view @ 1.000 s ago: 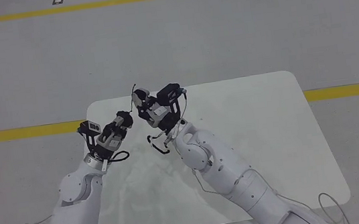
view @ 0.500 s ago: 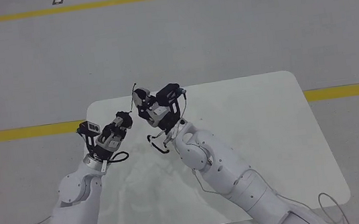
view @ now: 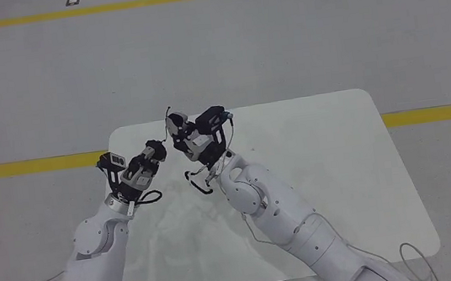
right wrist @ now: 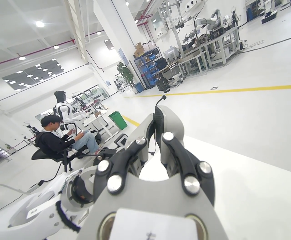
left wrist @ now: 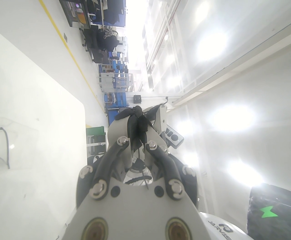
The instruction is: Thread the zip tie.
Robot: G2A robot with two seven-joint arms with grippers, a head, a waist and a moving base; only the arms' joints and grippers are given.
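The zip tie [view: 169, 112] is a thin black strap, held above the table's far left corner. My right gripper [view: 176, 130] is shut on it, and its head end [right wrist: 161, 98] pokes out past the closed fingertips [right wrist: 156, 116]. A thin length of strap hangs down between those fingers. My left gripper [view: 157, 147] sits just beside the right one, a little nearer to me. Its fingers [left wrist: 136, 113] are pressed together, and a thin black strand of the tie [left wrist: 144, 177] runs down behind the pads.
The white table [view: 320, 154] stretches out to the right and towards me, with a rounded corner just beyond the grippers. A black cable loop [view: 199, 183] hangs off the right wrist. The floor past the table carries a yellow line [view: 434, 114].
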